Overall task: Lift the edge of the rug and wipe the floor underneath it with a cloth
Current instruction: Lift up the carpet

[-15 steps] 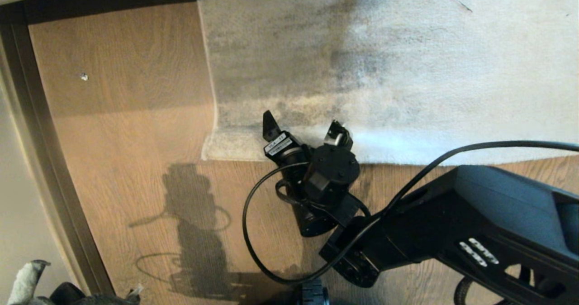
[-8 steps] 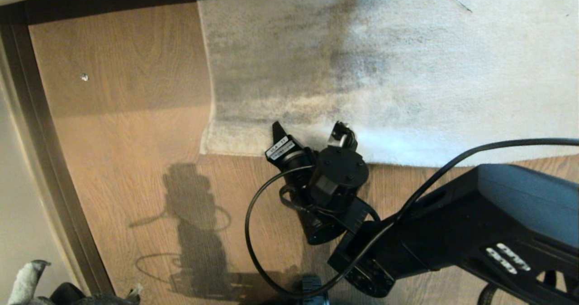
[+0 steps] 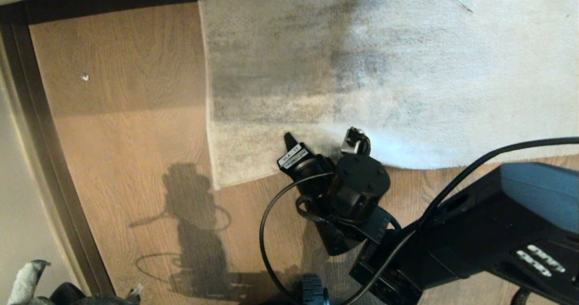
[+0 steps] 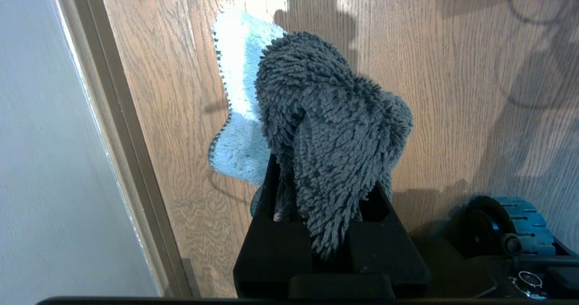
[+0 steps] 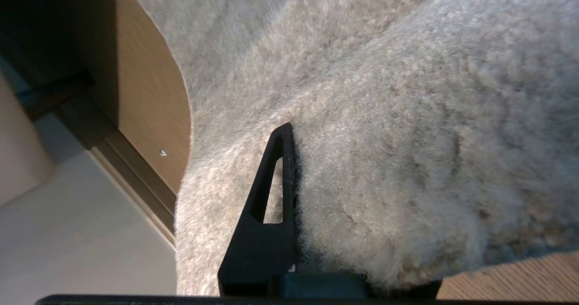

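Note:
The mottled grey rug [image 3: 362, 69] lies on the brown wood floor [image 3: 126, 128]. My right gripper [image 3: 323, 140] is at the rug edge [image 3: 253, 169] near its corner and shut on it. In the right wrist view one black finger [image 5: 271, 196] presses against a bulging fold of the rug edge [image 5: 384, 196]; the other finger is hidden under the pile. The pinched border is raised and curved off the floor. My left gripper [image 4: 323, 192] is parked low at the left, shut on the fuzzy dark grey cloth [image 4: 334, 128], whose pale side hangs over the floor [image 4: 452, 69].
A dark skirting strip [image 3: 45, 160] and pale wall run along the left. A small white speck [image 3: 84, 76] lies on the floor. The right arm's black cable [image 3: 267, 250] loops over the floor, and a base wheel [image 4: 511, 223] sits beside the left gripper.
My right gripper has closed on the rug edge and drawn back toward me. The rug's near corner has come up and slid nearer with it. The left arm has not moved.

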Robot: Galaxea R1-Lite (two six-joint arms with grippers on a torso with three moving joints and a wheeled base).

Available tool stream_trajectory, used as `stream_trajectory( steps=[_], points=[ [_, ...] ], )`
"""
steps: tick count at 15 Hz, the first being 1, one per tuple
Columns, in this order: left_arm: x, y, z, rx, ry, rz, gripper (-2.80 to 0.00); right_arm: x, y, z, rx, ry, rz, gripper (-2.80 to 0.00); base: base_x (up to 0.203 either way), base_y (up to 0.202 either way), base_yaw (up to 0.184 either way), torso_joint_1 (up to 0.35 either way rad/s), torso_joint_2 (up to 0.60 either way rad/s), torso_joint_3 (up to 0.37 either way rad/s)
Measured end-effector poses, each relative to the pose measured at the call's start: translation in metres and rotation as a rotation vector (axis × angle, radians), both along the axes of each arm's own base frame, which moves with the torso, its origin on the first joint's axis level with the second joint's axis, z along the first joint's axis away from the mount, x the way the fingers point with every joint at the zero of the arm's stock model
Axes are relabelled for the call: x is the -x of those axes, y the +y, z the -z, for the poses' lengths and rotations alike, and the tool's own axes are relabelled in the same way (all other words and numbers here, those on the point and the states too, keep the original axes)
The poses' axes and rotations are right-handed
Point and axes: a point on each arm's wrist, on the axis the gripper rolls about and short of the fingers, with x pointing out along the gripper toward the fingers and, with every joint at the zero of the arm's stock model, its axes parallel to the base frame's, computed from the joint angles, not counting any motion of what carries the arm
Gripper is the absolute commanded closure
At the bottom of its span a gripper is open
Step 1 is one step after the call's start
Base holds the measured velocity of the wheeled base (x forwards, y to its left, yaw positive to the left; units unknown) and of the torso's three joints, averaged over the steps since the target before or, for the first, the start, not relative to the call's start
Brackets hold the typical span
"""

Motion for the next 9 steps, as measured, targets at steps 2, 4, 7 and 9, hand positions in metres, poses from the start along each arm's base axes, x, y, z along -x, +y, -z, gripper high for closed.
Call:
stream_trajectory(
  steps=[2,4,7,9],
  points=[
    [0.0,0.0,0.0,0.0,0.0,0.0,0.0,0.001,-0.007,0.005,-0.026,0.004,0.002,0.0,0.0,0.0,0.0,0.0,0.0,0.0],
    [0.0,0.0,0.0,0.0,0.0,0.0,0.0,0.004,-0.015,0.011,-0.072,0.034,-0.006,0.0,0.0,0.0,0.0,0.0,0.0,0.0],
    [0.0,0.0,0.0,0.0,0.0,0.0,0.0,0.006,-0.03,0.021,-0.146,0.092,-0.016,0.0,0.0,0.0,0.0,0.0,0.0,0.0],
    [0.0,0.0,0.0,0.0,0.0,0.0,0.0,0.001,-0.043,0.024,-0.188,0.124,0.006,0.0,0.0,0.0,0.0,0.0,0.0,0.0]
  ],
)
